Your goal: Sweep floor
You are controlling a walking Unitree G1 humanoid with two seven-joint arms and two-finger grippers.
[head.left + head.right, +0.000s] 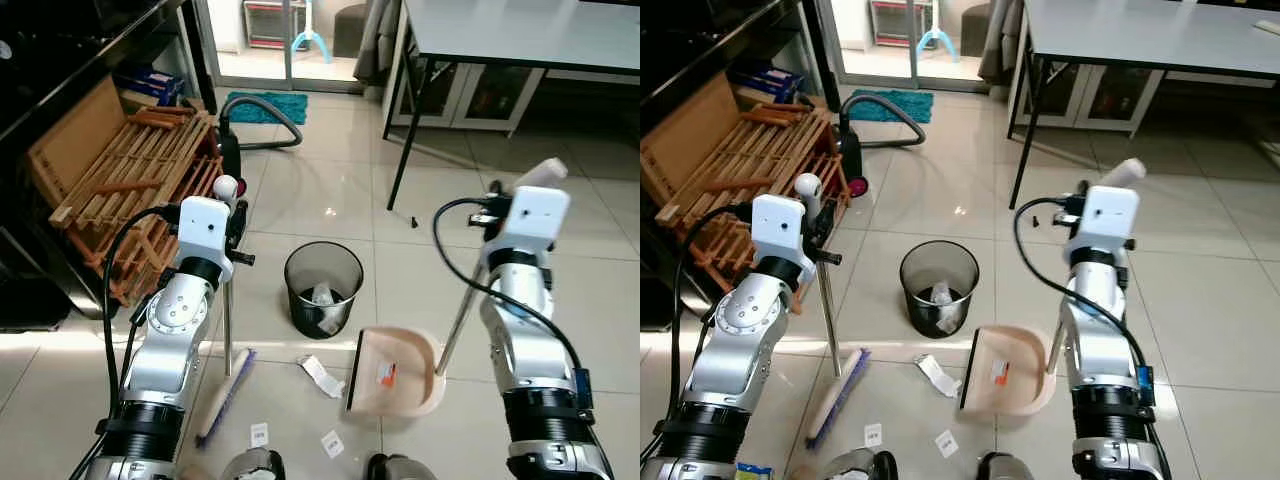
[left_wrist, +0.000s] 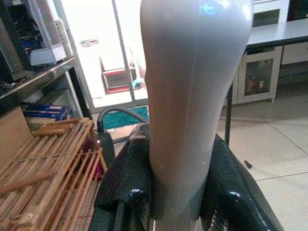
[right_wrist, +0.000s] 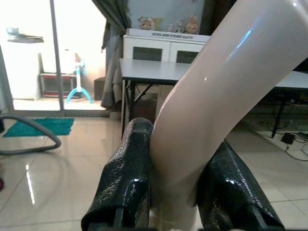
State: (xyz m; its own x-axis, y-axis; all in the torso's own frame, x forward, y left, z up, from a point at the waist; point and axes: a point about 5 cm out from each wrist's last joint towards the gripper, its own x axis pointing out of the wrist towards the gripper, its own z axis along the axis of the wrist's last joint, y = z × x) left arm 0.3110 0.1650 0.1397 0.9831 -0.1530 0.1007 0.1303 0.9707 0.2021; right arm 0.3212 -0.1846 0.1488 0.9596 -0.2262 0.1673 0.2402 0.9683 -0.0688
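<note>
Landmark: black wire-mesh waste bin [image 1: 322,288], standing on the glossy beige tiled floor [image 1: 330,200] between the two arms, with crumpled paper inside.
Left gripper [image 2: 175,192]: jaws closed tight on the pale grey rounded broom handle [image 2: 185,96], no gap visible at either black finger [image 2: 127,178].
Broom: metal shaft upright left of the bin; purple-bristled broom head [image 1: 226,392] rests on the floor, left of and nearer the robot than the bin.
Right gripper [image 3: 175,192]: jaws clamped on the cream curved plastic dustpan handle [image 3: 211,96], held firmly.
Dustpan: beige long-handled plastic dustpan [image 1: 395,372] sits on the floor right of and nearer the robot than the bin, with an orange-and-white label inside.
Debris: white crumpled paper strip [image 1: 321,374] lies between broom head and dustpan; two small white paper scraps [image 1: 259,434] lie nearer the robot's feet.
Risk, scatter: a fast stroke likely flicks light scraps past the pan or under the bin.
Risk, pan lip: any lift of the leading edge lets paper slide beneath.
Risk, collision: a wide sweep could knock the bin; the wooden slatted rack [image 1: 130,180] far left of the bin limits backswing.
Risk, footing: scraps near the feet may be trodden and dragged.
</note>
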